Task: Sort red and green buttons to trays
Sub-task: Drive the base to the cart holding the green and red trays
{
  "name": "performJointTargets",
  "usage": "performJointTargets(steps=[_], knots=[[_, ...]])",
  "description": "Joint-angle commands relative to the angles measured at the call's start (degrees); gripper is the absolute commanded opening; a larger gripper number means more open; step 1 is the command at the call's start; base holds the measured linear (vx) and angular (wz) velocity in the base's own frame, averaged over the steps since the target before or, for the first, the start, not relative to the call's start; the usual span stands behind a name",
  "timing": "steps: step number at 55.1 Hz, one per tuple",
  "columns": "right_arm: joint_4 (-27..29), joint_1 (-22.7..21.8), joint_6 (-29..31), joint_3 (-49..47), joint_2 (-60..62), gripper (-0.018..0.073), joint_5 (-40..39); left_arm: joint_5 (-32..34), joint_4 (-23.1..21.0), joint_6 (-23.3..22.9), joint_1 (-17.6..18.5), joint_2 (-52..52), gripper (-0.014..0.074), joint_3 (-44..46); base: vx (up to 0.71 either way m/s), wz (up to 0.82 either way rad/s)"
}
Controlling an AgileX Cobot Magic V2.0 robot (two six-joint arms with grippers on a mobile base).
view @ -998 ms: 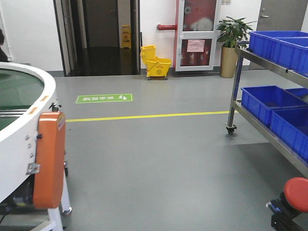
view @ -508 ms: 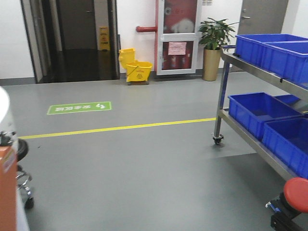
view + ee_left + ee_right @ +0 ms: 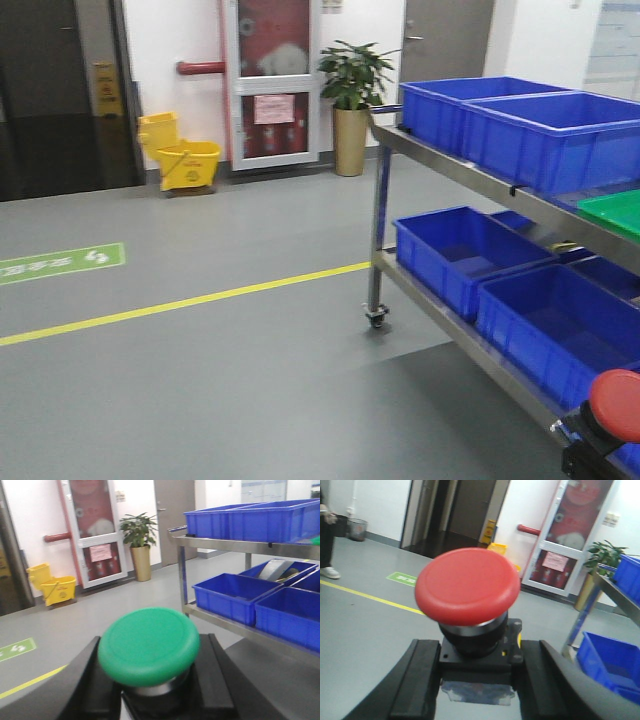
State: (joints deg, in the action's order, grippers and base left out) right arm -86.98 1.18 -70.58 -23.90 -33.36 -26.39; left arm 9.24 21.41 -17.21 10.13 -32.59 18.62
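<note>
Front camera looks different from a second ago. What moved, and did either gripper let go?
The view swung right: the white round machine left the frame, the yellow mop bucket slid left, and the steel rack with blue crates came toward centre; a green tray now shows on it. The red button stayed at lower right, clamped in the right gripper. The left gripper holds the green button now.

green button (image 3: 148, 642): big cap, dead centre, right up close
left gripper (image 3: 152, 652): black fingers (image 3: 67, 695) snug against its base, both sides
blue crates (image 3: 227, 595): on steel rack (image 3: 225, 544), right
</note>
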Motion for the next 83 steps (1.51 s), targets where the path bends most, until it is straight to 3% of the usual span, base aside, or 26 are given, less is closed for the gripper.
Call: performJointTargets(steps=[1,51,83], knots=[[2.0,-0.11,-0.12,-1.89,0.08,-0.0008,-0.27,4.72,-0.73,-0.46,0.15,-0.06,-0.0003,1.74,0.59,-0.39],[2.0,-0.11,-0.12,-1.89,0.08,-0.0008,-0.27,4.72,-0.73,-0.46,0.15,-0.06,-0.0003,1.74,0.54,-0.21],[2.0,-0.11,-0.12,-1.89,0.08,-0.0008,-0.27,4.63,-0.73,-0.46,0.15,-0.06,-0.0003,1.74,0.4,-0.73]])
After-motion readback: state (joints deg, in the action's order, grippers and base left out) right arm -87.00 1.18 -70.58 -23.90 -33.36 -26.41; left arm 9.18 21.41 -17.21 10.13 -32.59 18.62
